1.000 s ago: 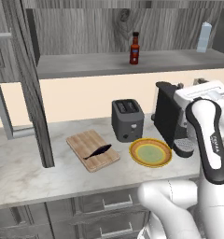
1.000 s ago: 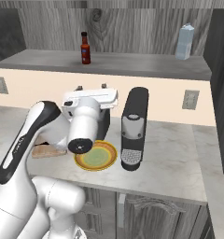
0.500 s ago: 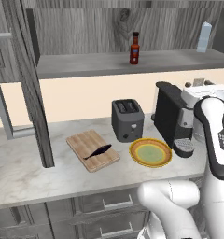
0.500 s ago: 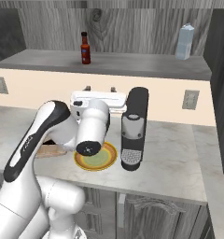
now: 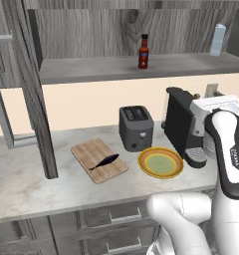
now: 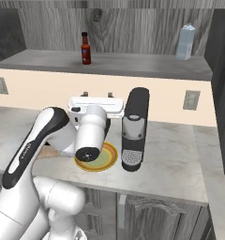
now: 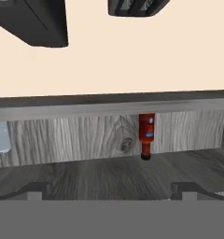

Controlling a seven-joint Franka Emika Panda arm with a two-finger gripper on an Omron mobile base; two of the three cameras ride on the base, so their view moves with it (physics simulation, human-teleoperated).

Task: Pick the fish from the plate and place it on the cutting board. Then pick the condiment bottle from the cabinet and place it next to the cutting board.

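Observation:
The dark fish [image 5: 104, 162] lies on the wooden cutting board [image 5: 89, 152], left of the yellow-rimmed plate [image 5: 160, 162], which holds nothing. The dark-red condiment bottle [image 5: 143, 52] stands upright on the shelf of the grey cabinet [image 5: 91, 69]. My gripper [image 6: 96, 94] is open and holds nothing, raised beside the coffee machine and below the shelf. The hand view is rolled upside down. In it the bottle [image 7: 146, 134] hangs cap-down, far ahead between my fingertips [image 7: 35, 190], a little right of centre. The plate [image 6: 109, 158] peeks out behind my forearm.
A black coffee machine [image 5: 179, 122] stands right of the plate, close to my hand. A dark toaster [image 5: 136, 127] sits behind the plate. A pale blue-white bottle [image 5: 217, 40] stands at the shelf's right end. Grey drawers [image 5: 111, 219] run under the counter.
My forearm has swung toward the coffee machine, rightward in the right base view, while the hand stays raised beside it. Fish, board, plate and bottle have not moved.

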